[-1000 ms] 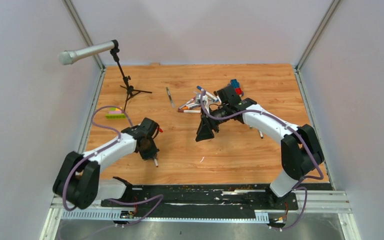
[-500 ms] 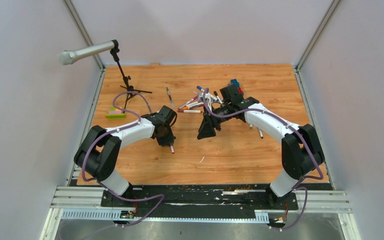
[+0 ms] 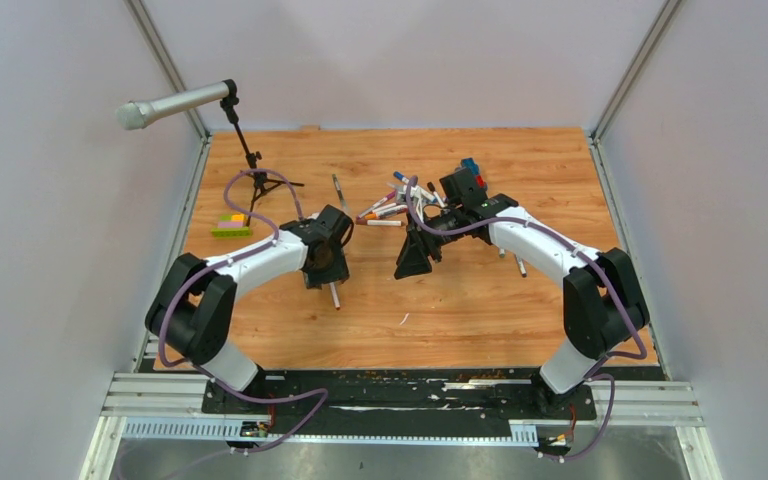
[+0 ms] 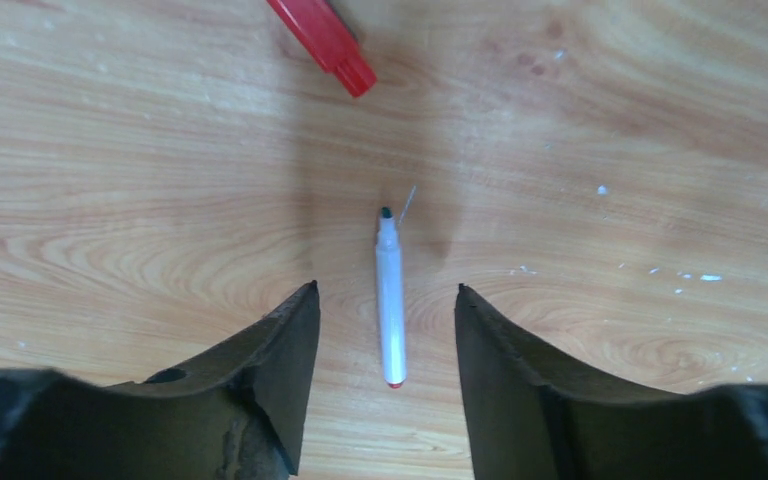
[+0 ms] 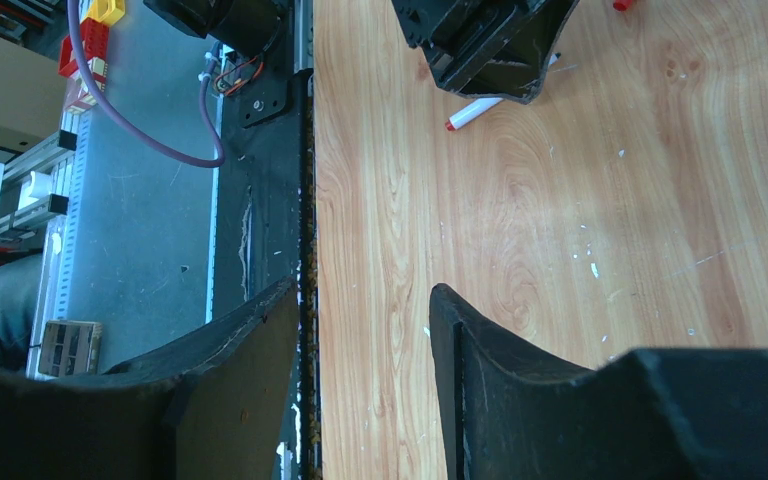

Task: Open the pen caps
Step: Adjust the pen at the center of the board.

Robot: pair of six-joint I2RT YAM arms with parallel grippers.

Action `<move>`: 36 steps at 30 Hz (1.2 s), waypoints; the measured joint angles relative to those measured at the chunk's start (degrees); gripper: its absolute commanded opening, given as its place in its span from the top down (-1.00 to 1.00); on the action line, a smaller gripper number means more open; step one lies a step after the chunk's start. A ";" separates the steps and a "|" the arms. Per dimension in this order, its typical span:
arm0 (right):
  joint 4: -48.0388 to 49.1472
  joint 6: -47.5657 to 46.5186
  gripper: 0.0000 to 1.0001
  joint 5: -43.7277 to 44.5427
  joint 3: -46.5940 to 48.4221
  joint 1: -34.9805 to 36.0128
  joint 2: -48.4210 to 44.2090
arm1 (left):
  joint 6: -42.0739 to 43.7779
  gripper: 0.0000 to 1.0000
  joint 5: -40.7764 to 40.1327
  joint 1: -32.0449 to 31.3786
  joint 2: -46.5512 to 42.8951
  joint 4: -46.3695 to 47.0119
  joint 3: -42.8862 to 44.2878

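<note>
The left gripper (image 4: 385,290) has just opened wide, and the pen (image 4: 391,310) it carried now lies on the table (image 4: 610,120) directly below, between the fingers (image 4: 280,340) and touching neither. Its tip is bare and a red cap (image 4: 322,38) lies ahead, so this pen seems finished. The left arm reaches forward with its wrist down. The right gripper (image 5: 365,290) hovers part open and empty.

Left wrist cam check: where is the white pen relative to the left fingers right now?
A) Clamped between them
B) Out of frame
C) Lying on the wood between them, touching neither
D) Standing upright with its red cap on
C: the white pen lies flat on the wood, dark tip bare, with a clear gap to each of the left fingers; the red cap lies apart, farther ahead.
</note>
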 measured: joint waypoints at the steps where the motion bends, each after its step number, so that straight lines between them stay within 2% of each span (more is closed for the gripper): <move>1: 0.00 -0.02 -0.03 -0.11 0.00 -0.09 0.00 | 0.79 -0.31 -0.42 0.09 -0.33 -0.07 0.42; 7: 0.00 -0.02 -0.04 -0.35 0.00 -0.22 -0.17 | 5.18 -0.36 -0.81 3.63 -4.00 2.27 0.39; 14: 0.00 0.00 -0.04 -0.83 0.00 -0.76 -0.79 | 7.28 -0.34 0.70 7.34 -4.37 3.58 -0.39; 20: 0.00 0.00 -0.04 -1.36 0.00 -1.29 -0.81 | 7.67 -0.31 1.92 7.17 -13.73 0.72 -11.47; 24: 0.02 0.00 -0.04 -1.64 0.00 -1.33 -0.81 | 7.82 -0.16 2.32 7.17 -16.92 -0.79 -14.64; 30: 0.02 0.00 -0.04 -1.66 0.00 -1.33 -0.81 | 8.68 0.05 4.35 7.17 -14.64 0.74 -15.74; 36: 0.02 0.00 -0.04 -1.68 0.00 -1.33 -0.81 | 10.03 0.41 4.50 7.17 -12.61 1.38 -14.27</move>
